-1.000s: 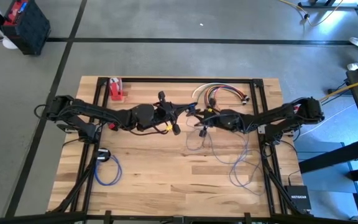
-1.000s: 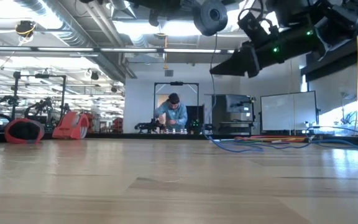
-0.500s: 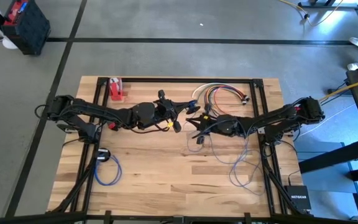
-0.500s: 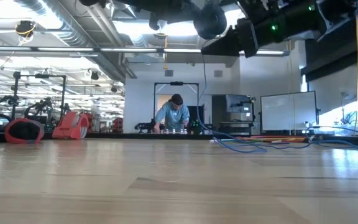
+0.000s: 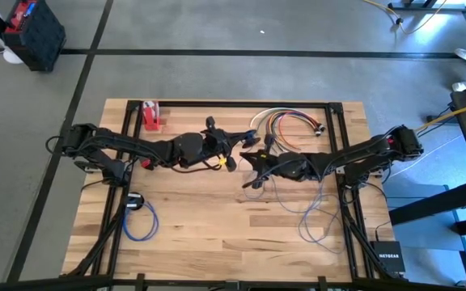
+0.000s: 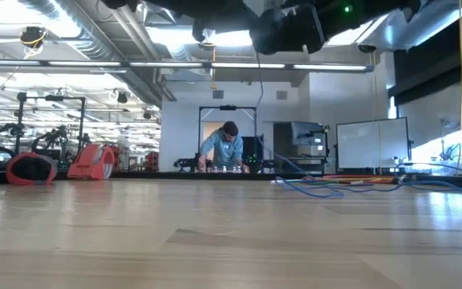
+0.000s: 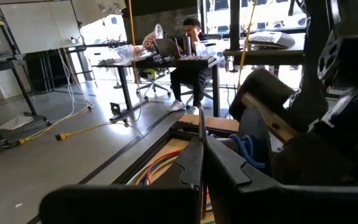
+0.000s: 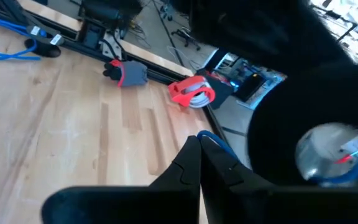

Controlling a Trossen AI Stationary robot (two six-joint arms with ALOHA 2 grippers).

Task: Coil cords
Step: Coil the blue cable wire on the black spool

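Note:
A blue cord (image 5: 312, 212) lies in loose loops on the table's right half and rises to both grippers above the table's middle. My left gripper (image 5: 241, 147) is shut. My right gripper (image 5: 247, 168) stands just to the near side of it, shut on the blue cord (image 8: 211, 139). In the low view the cord hangs as a thin line (image 6: 259, 120) down to the tabletop. A bundle of red, orange and white cords (image 5: 285, 121) lies on the table at the far edge. My left gripper comes level from the table's left, its fingertips lifted clear. What exactly they pinch I cannot tell. My right gripper pinches the blue cord between its two fingertips at a small bend (image 8: 207, 137). The fingers come about level from the table's right. The held part is clear of the table, and the cord's remaining length hangs slack down to the loops (image 5: 310, 222) on the wood.
A coiled blue cord (image 5: 140, 220) with a black disc (image 5: 133, 200) lies near the left edge. A red tape holder (image 5: 150, 115) stands far left. Black frame rails (image 5: 241, 104) run along the table's edges. A person (image 6: 227, 148) works in the room behind.
My right gripper has risen and gone toward the table's left and near edges, rolling a little, with the blue cord still held. The hanging cord has swung left with it. My left gripper has kept still.

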